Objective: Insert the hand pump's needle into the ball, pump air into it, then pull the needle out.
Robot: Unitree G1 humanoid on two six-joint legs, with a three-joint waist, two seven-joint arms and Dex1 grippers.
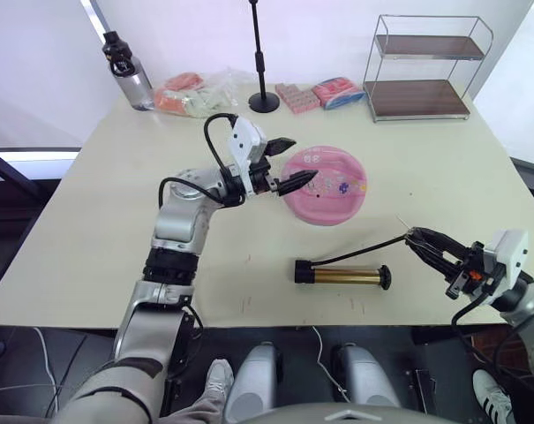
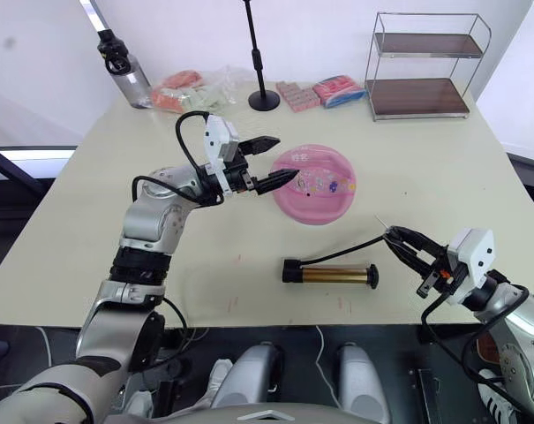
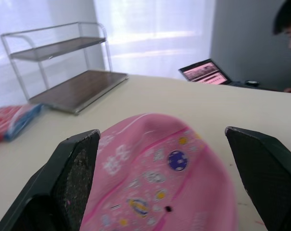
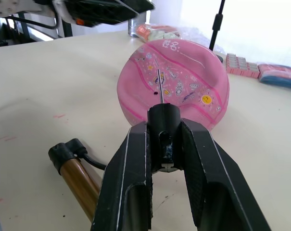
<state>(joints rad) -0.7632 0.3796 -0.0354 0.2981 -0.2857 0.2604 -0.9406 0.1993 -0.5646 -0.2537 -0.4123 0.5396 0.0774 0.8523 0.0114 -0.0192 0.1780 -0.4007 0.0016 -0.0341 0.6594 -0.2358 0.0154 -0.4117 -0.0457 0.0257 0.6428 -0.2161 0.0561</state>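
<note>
The pink ball (image 1: 330, 185) lies squashed flat at the table's middle; its black valve hole (image 3: 168, 209) faces up. My left gripper (image 1: 295, 162) hovers open at the ball's left edge, its fingers (image 3: 68, 183) wide apart with nothing between them. The bronze hand pump (image 1: 342, 275) lies on the table in front of the ball, and its black hose (image 1: 364, 250) curves to the right. My right gripper (image 1: 421, 240) is shut on the black fitting (image 4: 163, 115) at the hose tip. The needle (image 4: 159, 86) sticks out toward the ball, well short of it.
A wire shelf (image 1: 425, 66) stands at the back right. A black stand pole (image 1: 259, 53), a bottle (image 1: 130, 75) and packets (image 1: 196, 93) line the far edge. Beyond the table a laptop (image 3: 205, 71) sits beside a person (image 3: 289, 24).
</note>
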